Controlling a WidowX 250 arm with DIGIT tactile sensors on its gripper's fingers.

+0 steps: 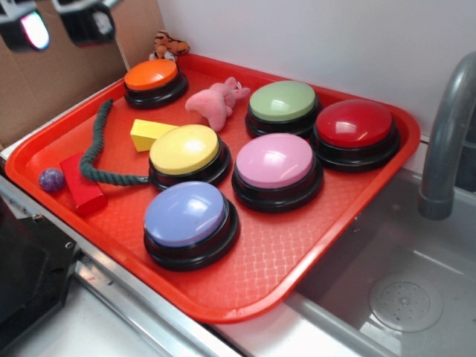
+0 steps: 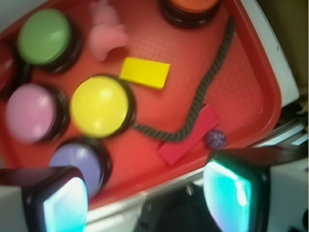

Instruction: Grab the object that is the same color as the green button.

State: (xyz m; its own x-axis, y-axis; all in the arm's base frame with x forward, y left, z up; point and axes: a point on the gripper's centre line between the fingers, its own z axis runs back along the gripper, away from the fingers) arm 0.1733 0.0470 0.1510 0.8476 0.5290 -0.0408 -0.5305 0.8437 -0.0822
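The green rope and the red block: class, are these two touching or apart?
Touching. In the wrist view the green rope lies across the red block, with no tray between them; the exterior view shows the same overlap.

Bright, even light; blurry wrist view.

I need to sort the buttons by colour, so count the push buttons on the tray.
6. Back row: orange button, green button, red button. Middle: yellow button, pink button. Front: lavender button. None look hidden.
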